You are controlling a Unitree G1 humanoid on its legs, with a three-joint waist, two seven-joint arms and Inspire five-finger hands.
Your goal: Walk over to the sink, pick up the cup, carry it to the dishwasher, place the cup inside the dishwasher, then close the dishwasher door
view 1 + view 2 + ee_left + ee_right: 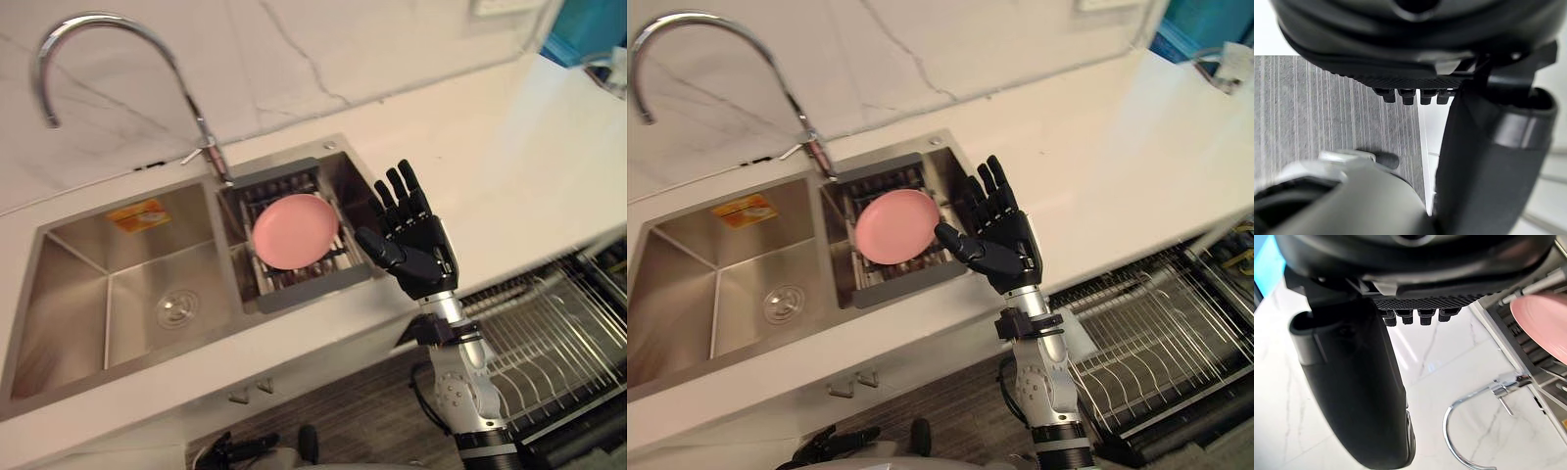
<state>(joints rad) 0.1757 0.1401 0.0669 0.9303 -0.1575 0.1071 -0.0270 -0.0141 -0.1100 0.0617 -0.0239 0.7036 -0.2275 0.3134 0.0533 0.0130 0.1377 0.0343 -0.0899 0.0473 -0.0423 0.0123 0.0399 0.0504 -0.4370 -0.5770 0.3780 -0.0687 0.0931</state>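
**One plate in the sink, right hand open beside it**

There is one sink [59,255] with two basins, and one curved faucet [118,24] rises from its back edge. The larger basin has one drain strainer [176,308] in its floor and one orange sticker [139,213] on its back wall. The smaller basin holds one grey drain rack [313,289]. One pink plate [295,230] lies in that rack.

The right hand [416,245] is raised just beside the sink's right rim. Its fingers are straight and spread, and it holds nothing and is not touching the plate. Bare white counter [490,166] runs on past that rim. Below the counter's front edge, one wire dishwasher rack [549,343] stands pulled out. The left hand [1400,78] hangs loose-fingered and empty over grey striped floor [1303,107].
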